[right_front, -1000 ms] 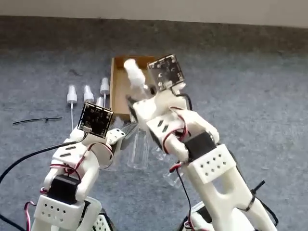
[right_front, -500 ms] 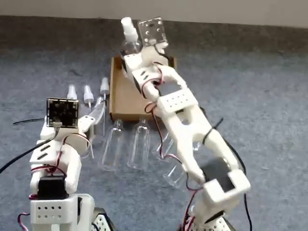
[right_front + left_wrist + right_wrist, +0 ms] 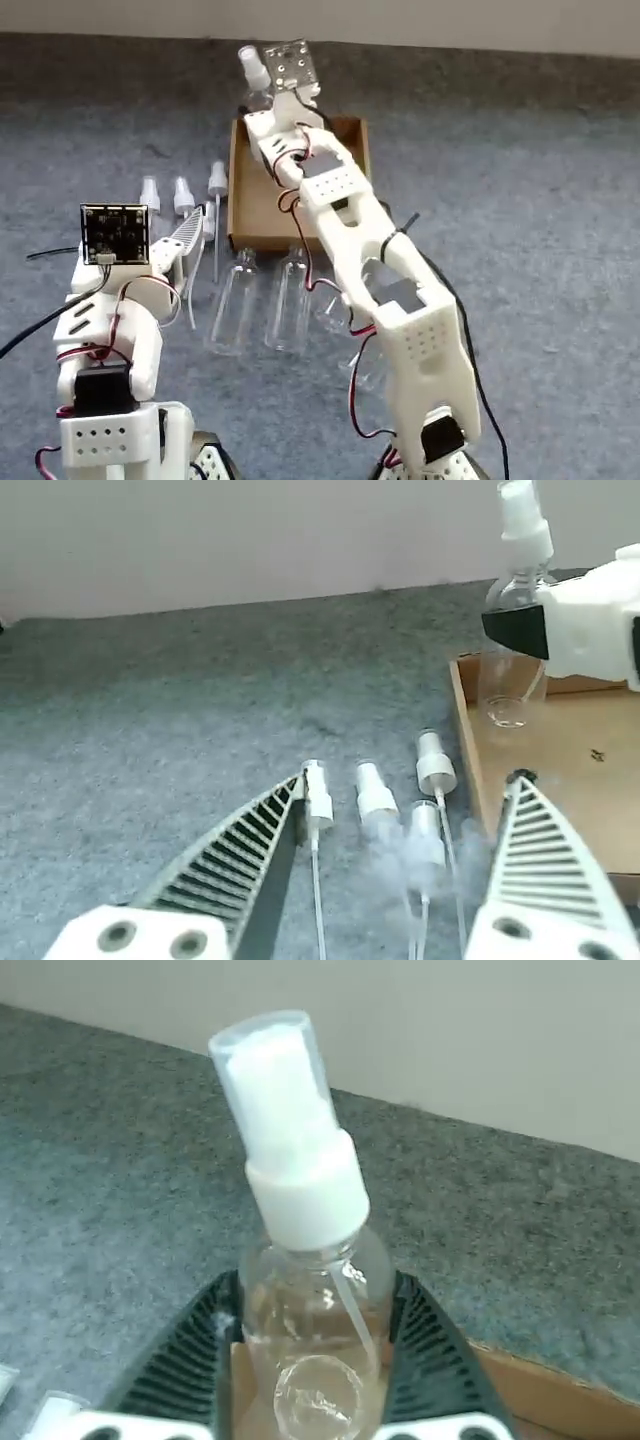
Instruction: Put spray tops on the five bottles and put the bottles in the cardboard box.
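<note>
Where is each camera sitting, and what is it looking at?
High view: up above the table, looking down at the cardboard box; shows the left arm and right arm.
Left wrist view: on the left arm's wrist, facing the loose spray tops; shows the open left end effector.
Right wrist view: on the right arm's wrist, facing the capped bottle; shows the right end effector gripping it.
Shared: all three show that capped bottle.

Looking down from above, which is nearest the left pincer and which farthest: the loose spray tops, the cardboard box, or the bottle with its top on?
1. Loose spray tops: at the tips of the left pincer.
2. Cardboard box: just beyond, on the other arm's side.
3. Capped bottle: held up by the right pincer at the box's far edge.
</note>
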Action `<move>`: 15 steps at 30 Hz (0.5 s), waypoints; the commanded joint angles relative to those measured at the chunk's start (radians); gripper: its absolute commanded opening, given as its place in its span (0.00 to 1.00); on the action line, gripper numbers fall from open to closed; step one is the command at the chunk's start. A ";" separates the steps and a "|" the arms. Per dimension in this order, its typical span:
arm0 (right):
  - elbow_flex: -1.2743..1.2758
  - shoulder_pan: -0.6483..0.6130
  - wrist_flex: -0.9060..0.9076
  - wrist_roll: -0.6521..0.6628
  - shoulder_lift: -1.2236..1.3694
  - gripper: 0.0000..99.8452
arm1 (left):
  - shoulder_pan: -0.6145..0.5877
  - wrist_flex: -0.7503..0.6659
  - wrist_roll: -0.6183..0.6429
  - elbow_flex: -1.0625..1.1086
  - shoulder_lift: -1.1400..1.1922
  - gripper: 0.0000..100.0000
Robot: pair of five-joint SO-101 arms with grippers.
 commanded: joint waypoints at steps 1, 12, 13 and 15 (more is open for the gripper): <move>-0.077 -0.015 -0.027 0.005 0.001 0.00 | -0.007 -0.020 -0.005 -0.018 -0.002 0.28; -0.022 -0.022 -0.177 0.005 0.021 0.00 | -0.007 -0.020 -0.005 -0.018 -0.002 0.28; -0.010 -0.022 -0.191 0.005 0.021 0.00 | -0.007 -0.020 -0.005 -0.018 -0.002 0.28; 0.005 -0.022 -0.206 0.005 0.021 0.00 | -0.007 -0.020 -0.005 -0.018 -0.002 0.28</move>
